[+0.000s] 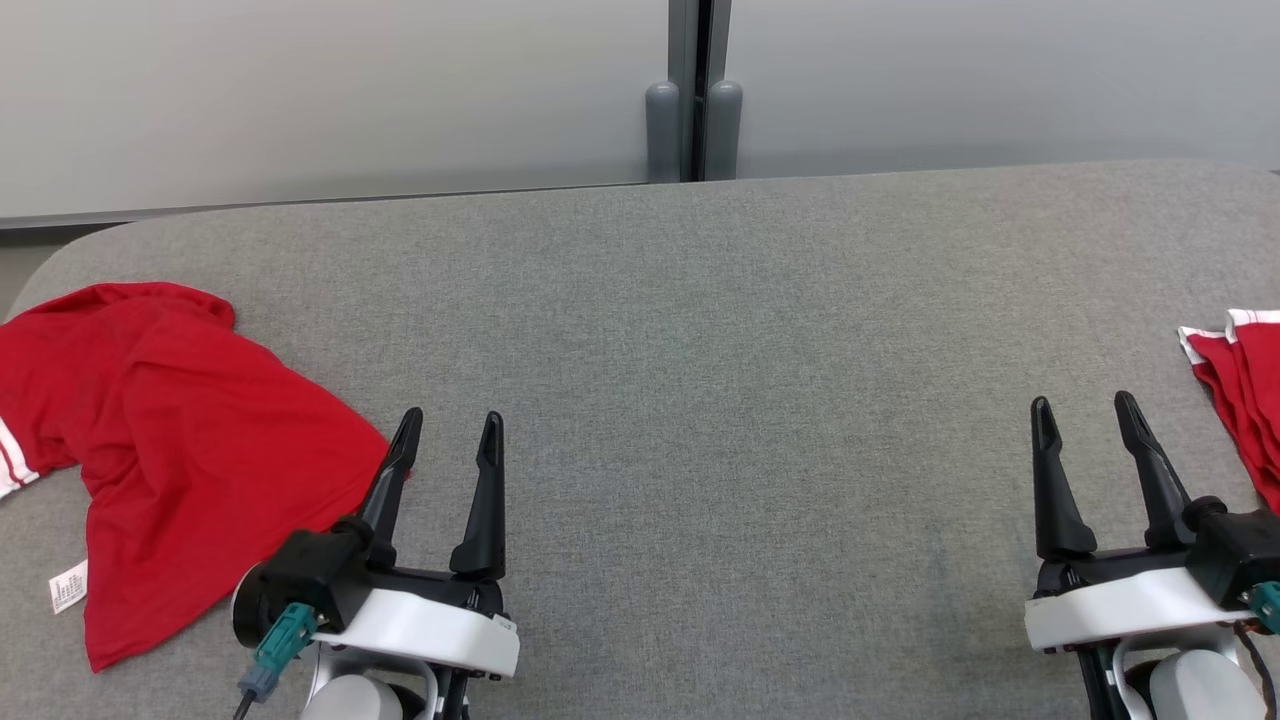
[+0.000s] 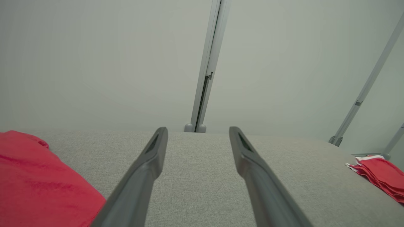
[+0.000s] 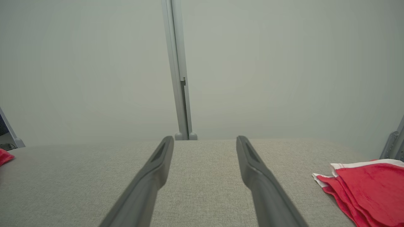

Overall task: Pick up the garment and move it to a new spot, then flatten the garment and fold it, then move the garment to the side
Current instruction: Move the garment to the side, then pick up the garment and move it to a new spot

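Firstly, head view: one grey upholstered table [image 1: 700, 300], taken as reference for all places; one crumpled red garment [image 1: 180, 450] at the table's left end, unfolded, with a white label [image 1: 68, 586] at its near hem; one folded red stack [image 1: 1245, 390], white-trimmed, at the table's right edge; the left gripper [image 1: 451, 420] over the table's near left, fingers spread and empty, outer finger just beside the garment's edge, contact not discernible; the right gripper [image 1: 1083, 402] over the table's near right, likewise released and empty, near the stack but apart; one grey post [image 1: 693, 120] behind the table's far edge, at its middle. Next, left wrist view: left gripper [image 2: 198, 129] parted above bare table [image 2: 202, 183]; crumpled red garment [image 2: 38, 183] at the table's left, folded red stack [image 2: 378, 173] at its right. Lastly, right wrist view: right gripper [image 3: 205, 138] parted over bare table [image 3: 202, 189]; folded red stack [image 3: 369, 186] at the table's right.
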